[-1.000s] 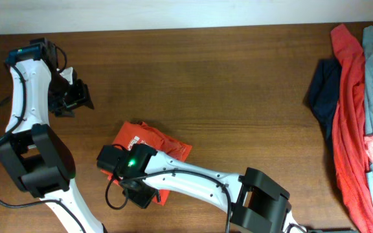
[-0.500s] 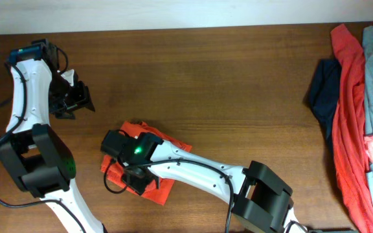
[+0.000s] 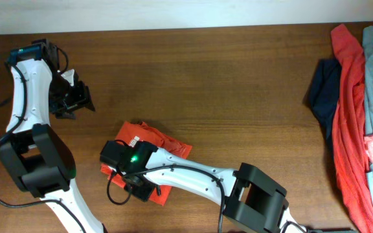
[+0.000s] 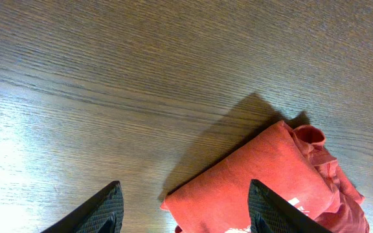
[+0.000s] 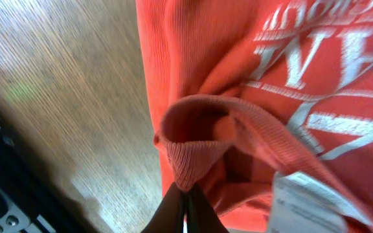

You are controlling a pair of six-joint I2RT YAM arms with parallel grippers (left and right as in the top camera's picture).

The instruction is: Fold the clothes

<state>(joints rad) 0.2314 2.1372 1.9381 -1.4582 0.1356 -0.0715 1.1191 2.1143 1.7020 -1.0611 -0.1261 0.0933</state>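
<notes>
An orange-red T-shirt (image 3: 162,144) with white lettering lies folded small on the wooden table, left of centre. My right gripper (image 5: 185,202) is down on its near edge. The jaws are pressed together with the ribbed collar (image 5: 185,165) pinched at their tips. In the overhead view the right wrist (image 3: 131,165) covers that grip. My left gripper (image 4: 186,217) hangs open above the table at the far left (image 3: 76,100). The same folded T-shirt (image 4: 264,175) shows below and between its fingers, untouched.
More clothes (image 3: 361,110) in red, grey-blue, navy and pink lie heaped at the table's right edge. A white wall runs along the table's far edge (image 3: 186,27). Bare wood lies between the folded shirt and the heap.
My right gripper has closed on the shirt's collar, and its wrist has shifted slightly over the shirt's near edge. The left arm has not moved.
</notes>
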